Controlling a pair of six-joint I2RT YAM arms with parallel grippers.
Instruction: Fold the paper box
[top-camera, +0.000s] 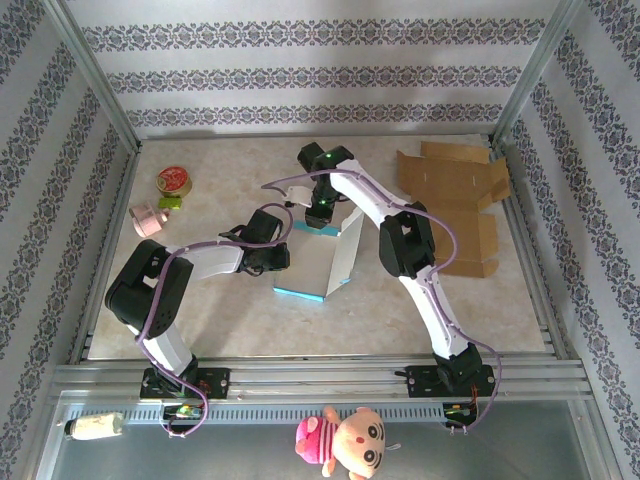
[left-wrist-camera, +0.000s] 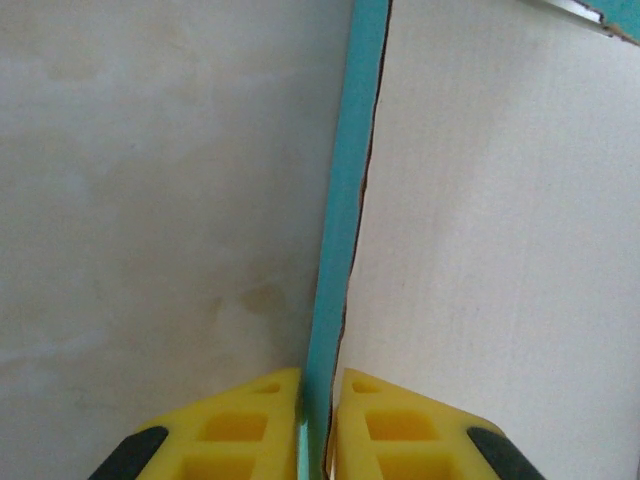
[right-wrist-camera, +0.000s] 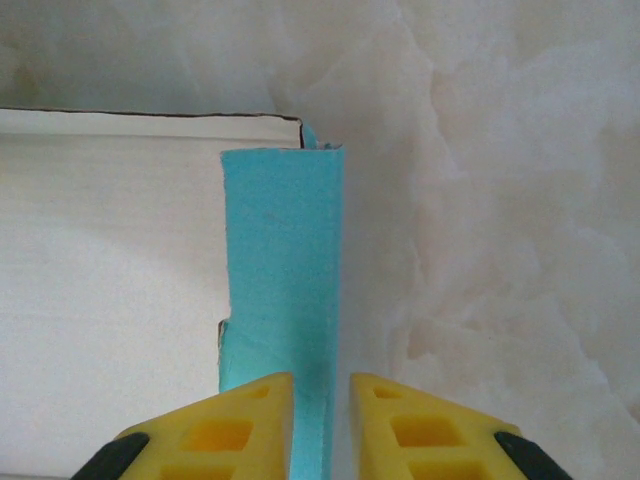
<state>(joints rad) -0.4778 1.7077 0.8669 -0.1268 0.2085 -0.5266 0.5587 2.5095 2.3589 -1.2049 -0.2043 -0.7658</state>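
Yellow fingertips of my left pincer sit right under the lens. They are clenched on a thin teal edge of the paper box, which runs up between the pads.

On the other wrist, my right pincer has a teal flap of the same paper box between its pads. Whether they truly bite it or only bracket it, I cannot tell.

From above, the paper box lies near the middle of the table, half unfolded, with one panel tilted up on its 3 o'clock side. My left pincer is at its 9 o'clock edge and my right pincer at its 12 o'clock end. Brown cardboard lies well apart at 2 o'clock.

I judge the paper box light, thin and springy. Its flaps should bend at the creases but may buckle or tear if squeezed mid-panel, and the smooth face may slip. The best hold looks to be on a flap edge close to a crease, with the other pincer steadying the base.
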